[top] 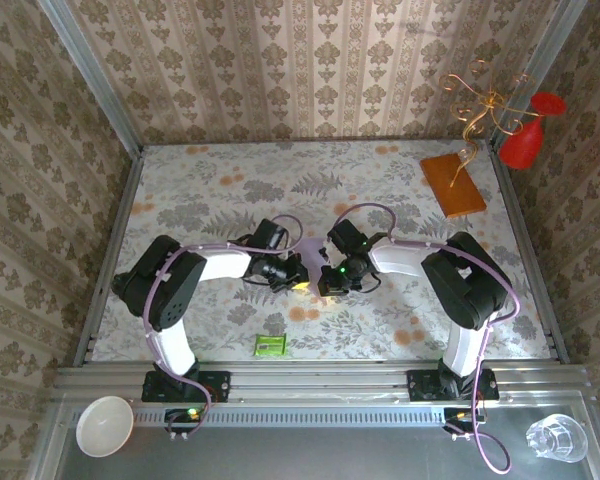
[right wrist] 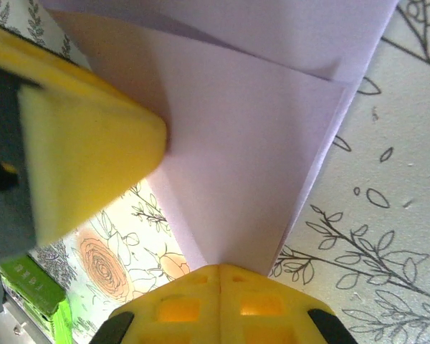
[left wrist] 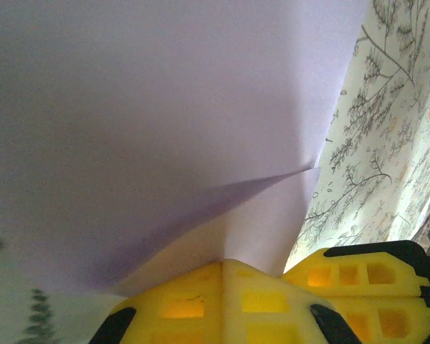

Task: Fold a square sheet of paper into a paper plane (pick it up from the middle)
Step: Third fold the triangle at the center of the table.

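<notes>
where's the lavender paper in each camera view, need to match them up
Top external: the lavender paper is a small pale patch near the picture's middle.
Left wrist: it covers the upper left and middle, with a folded flap showing.
Right wrist: it runs from the top edge down to the bottom centre.
Shared landmark: the floral table cover, seen at the right side in both wrist views.
</notes>
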You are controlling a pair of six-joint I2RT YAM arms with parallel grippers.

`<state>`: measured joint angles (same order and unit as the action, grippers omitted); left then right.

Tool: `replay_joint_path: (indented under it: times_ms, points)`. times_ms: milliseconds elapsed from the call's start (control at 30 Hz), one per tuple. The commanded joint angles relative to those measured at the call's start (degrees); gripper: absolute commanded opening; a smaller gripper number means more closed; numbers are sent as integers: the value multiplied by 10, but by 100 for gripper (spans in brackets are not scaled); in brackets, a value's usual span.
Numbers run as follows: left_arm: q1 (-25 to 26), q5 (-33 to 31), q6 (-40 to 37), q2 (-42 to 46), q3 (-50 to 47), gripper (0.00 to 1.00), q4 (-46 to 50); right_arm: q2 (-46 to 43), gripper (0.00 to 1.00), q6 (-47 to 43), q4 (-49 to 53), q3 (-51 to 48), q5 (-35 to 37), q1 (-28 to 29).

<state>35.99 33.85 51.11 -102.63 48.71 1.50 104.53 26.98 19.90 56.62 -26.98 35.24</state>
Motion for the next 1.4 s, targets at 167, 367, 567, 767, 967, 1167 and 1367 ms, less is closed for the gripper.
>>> replay_joint_path:
  times_ms: [167,367,567,767,967,1167,1367]
  points:
    - [-92,-11,-62,-13,-19,3,17,42,0,-8,102,-26,75,-9]
    - [-160,12,-69,-11,-22,3,-13,35,0,-4,92,-34,65,-16]
    - [-158,12,-64,30,-1,4,10,0,0,8,43,-21,11,-16]
    - [-103,-6,5,74,-20,11,-6,-62,14,75,-65,5,-28,-18]
    - [-57,-19,90,102,-79,27,-77,-74,25,122,-127,-13,-6,-18]
    - [-57,-11,115,100,-89,39,-101,-41,27,158,-144,-17,11,-18]
    - [-59,-18,115,88,-75,46,-69,-21,31,172,-142,-25,42,-28]
